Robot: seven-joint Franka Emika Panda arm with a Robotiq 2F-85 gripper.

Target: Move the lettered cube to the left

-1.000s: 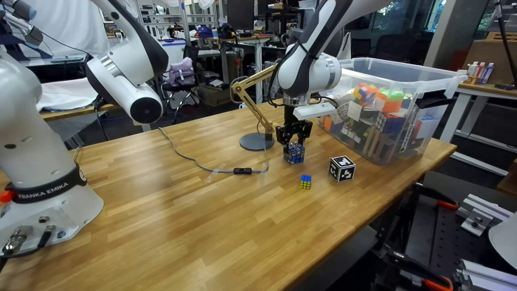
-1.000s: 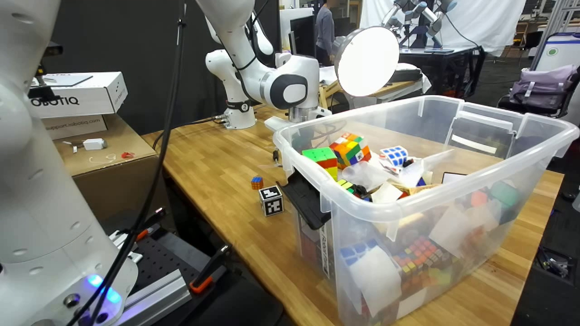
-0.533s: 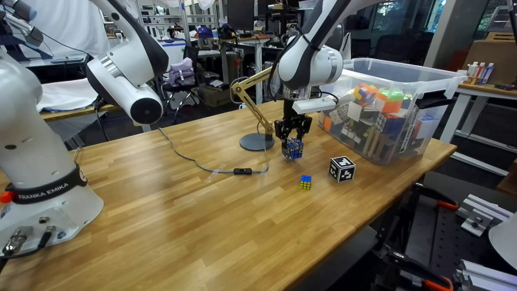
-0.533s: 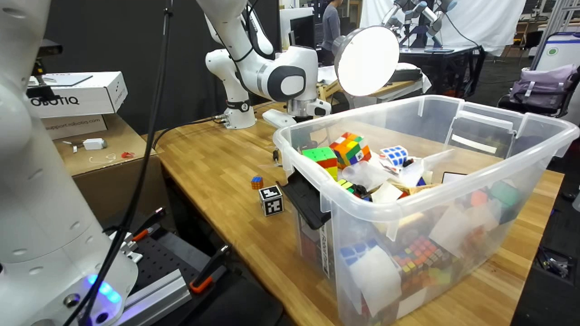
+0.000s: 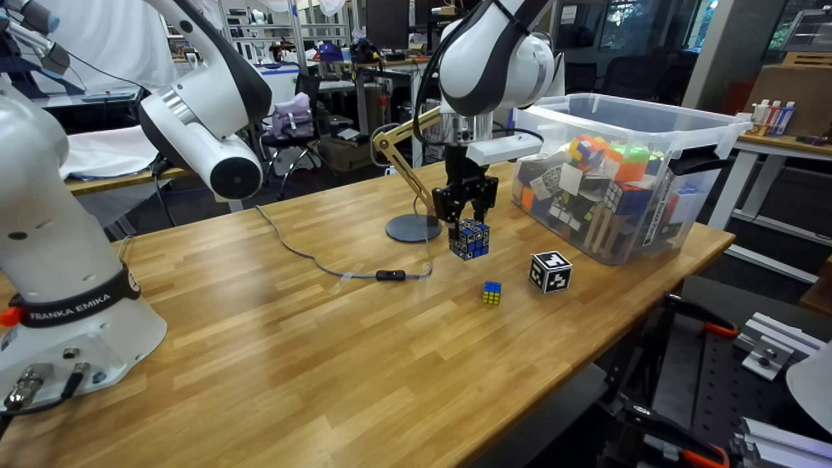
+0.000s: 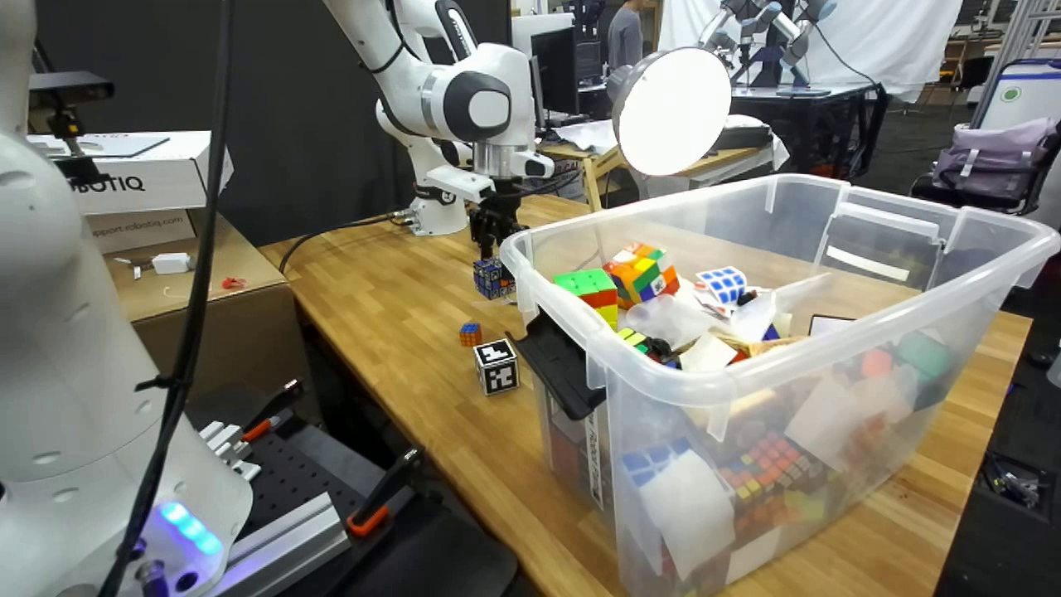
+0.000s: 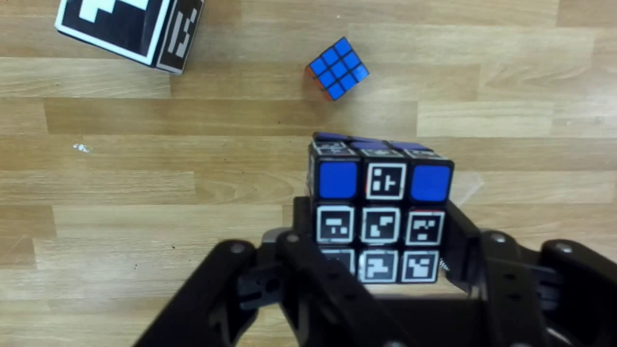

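Note:
The lettered cube is dark blue with pale black-and-white markings. It shows in both exterior views (image 5: 470, 240) (image 6: 490, 279) and large in the wrist view (image 7: 381, 224). My gripper (image 5: 468, 225) is shut on it, with one finger on each side, also in the wrist view (image 7: 380, 217). The cube appears held a little above the wooden table (image 5: 312, 351), roughly level. In an exterior view the gripper (image 6: 494, 257) is just beyond the clear bin's corner, and the bin's rim hides part of the cube's edge. The cube's far faces are hidden.
A tiny blue cube (image 5: 492, 293) and a black-and-white patterned cube (image 5: 550, 272) sit on the table near the held cube. A clear bin (image 5: 624, 195) full of puzzles stands beside them. A desk lamp (image 5: 414, 227) and its cord with a switch (image 5: 390, 275) are nearby.
My gripper has lifted the lettered cube off the table. In an exterior view, arm and cube have moved left, bringing the cube out from behind the bin. The other cubes have not moved.

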